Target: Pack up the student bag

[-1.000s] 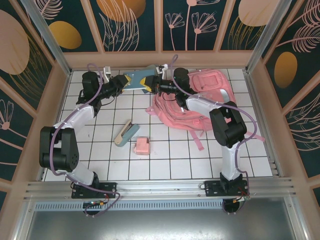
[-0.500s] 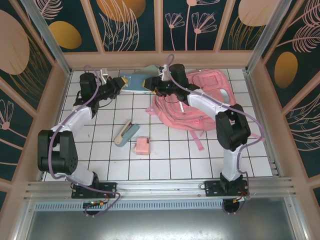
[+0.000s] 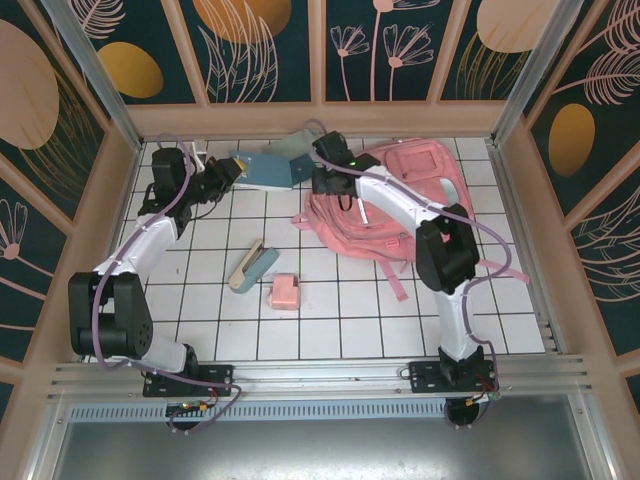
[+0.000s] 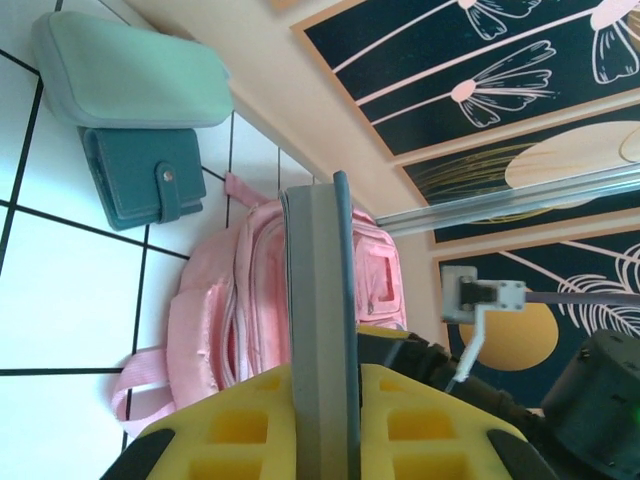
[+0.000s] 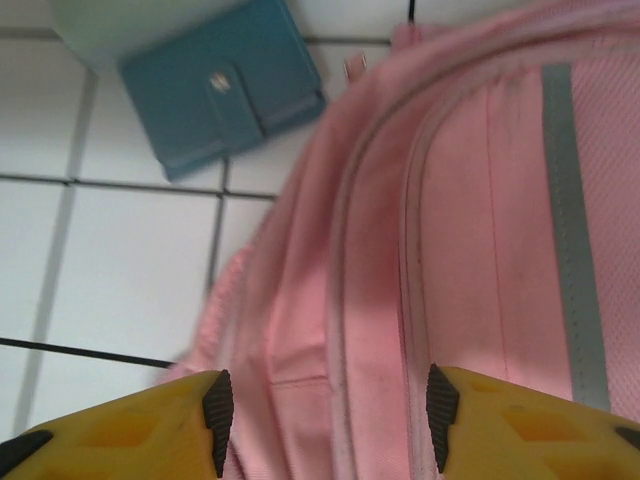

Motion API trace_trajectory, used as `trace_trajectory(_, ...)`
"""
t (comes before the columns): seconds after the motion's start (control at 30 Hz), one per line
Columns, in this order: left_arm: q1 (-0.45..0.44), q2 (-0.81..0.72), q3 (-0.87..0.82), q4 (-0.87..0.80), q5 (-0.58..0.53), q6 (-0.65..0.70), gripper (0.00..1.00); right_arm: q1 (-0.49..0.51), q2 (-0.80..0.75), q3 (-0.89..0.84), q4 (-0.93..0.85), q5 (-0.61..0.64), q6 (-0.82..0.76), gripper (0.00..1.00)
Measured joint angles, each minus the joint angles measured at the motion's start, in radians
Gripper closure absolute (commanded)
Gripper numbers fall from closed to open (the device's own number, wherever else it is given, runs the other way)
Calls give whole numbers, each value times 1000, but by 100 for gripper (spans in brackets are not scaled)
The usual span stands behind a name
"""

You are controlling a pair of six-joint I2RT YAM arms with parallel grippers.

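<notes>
Top view: the student bag (image 3: 420, 195), a large pink backpack, lies flat on the white tiled table (image 3: 350, 320) toward the far right corner, one strap (image 3: 397, 285) trailing from its near edge. The right arm reaches across the bag's left half and hides part of it. Right wrist view: the right gripper (image 5: 325, 405) hangs over the bag's left edge with its yellow fingers (image 5: 218, 405) spread wide and nothing between them; a zip seam and a pale reflective strip (image 5: 575, 230) of the bag run beneath. Just left of the bag's far corner lie a teal wallet (image 5: 220, 90) with a snap tab and, touching the wallet's far side, a mint-green case (image 4: 130, 80). Left of the bag, the left gripper (image 4: 325, 400) is clamped on a grey-blue flat slab (image 3: 265, 168), held clear of the table. In the left wrist view the slab stands edge-on between the yellow fingers and covers the middle of the bag behind it. Near-left of the bag, well apart from it, a teal-and-beige stapler-like object (image 3: 252, 268) rests on the tiles, with a small pink box (image 3: 284, 292) just beside its near end
</notes>
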Motion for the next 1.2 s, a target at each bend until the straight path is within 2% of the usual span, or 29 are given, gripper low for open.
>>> trace_trajectory(0.23, 0, -3, -2, -25, 0, 19, 100, 10, 73, 0, -68, 130, -28, 48)
trace_trajectory(0.33, 0, -8, -3, -29, 0, 26, 100, 7, 74, -2, -74, 163, -28, 54)
trace_trajectory(0.43, 0, -13, -4, -32, 0, 27, 100, 7, 74, -8, -74, 182, -36, 67)
trace_trajectory(0.57, 0, -18, -6, -32, 1, 27, 100, 7, 74, -32, -66, 192, -42, 100)
trace_trajectory(0.83, 0, -18, -47, -13, 4, 14, 100, 8, 59, -46, -50, 191, -43, 100)
trace_trajectory(1.07, -5, -13, -107, 51, -2, -35, 100, -5, -42, -25, -76, 145, -55, 100)
trace_trajectory(1.2, -39, 13, -113, 94, -26, -61, 100, -27, -95, 25, -99, 91, -54, 100)
